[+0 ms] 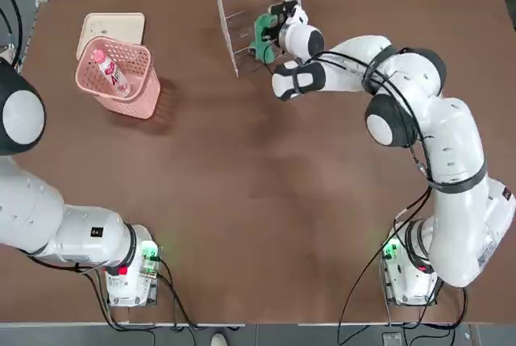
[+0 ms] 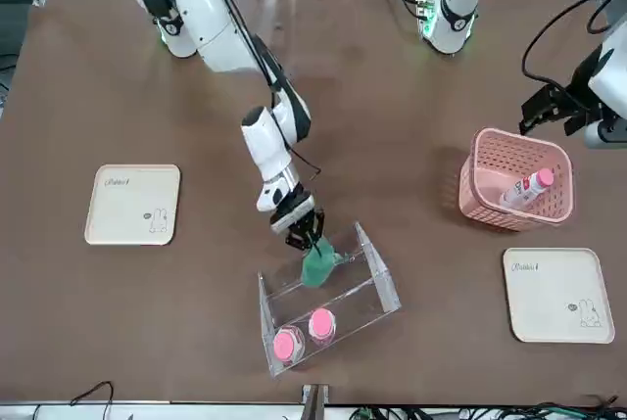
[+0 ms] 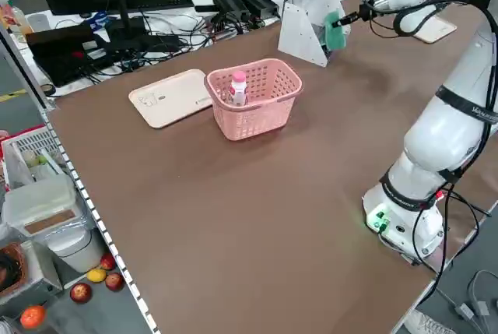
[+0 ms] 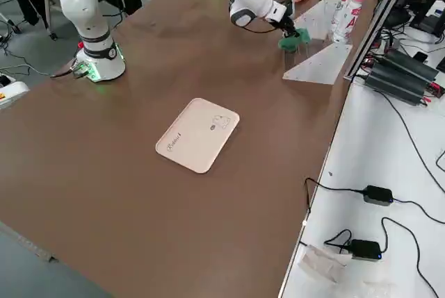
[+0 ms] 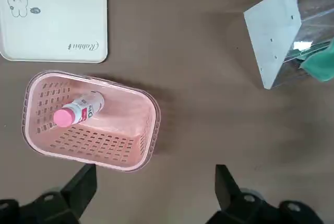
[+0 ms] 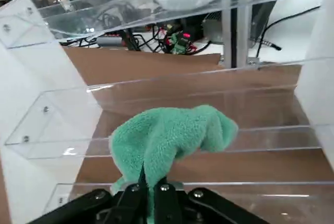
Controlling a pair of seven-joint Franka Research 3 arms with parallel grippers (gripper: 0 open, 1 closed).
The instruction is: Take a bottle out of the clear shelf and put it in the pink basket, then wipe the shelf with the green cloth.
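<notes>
Pink-capped bottle (image 1: 109, 71) leaning diagonally in pink basket (image 1: 139, 104), right gripper (image 6: 151, 192) pinching green cloth (image 6: 169, 138).

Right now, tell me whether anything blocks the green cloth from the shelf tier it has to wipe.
Nothing visible does. The right gripper holds the green cloth inside the clear shelf, at a bare tier. The shelf's two remaining bottles stand at its far end.

Three bottles: one (image 2: 523, 190) lying in the single pink basket (image 2: 490, 207), two more (image 2: 285, 344) (image 2: 321, 323) standing in the one clear shelf (image 2: 377, 278). One green cloth (image 2: 317, 266), up against that shelf. Two cream trays (image 2: 134, 204) (image 2: 556, 294), one on each side of the table. Two arms, two grippers (image 2: 305, 234) (image 5: 151, 195).
</notes>
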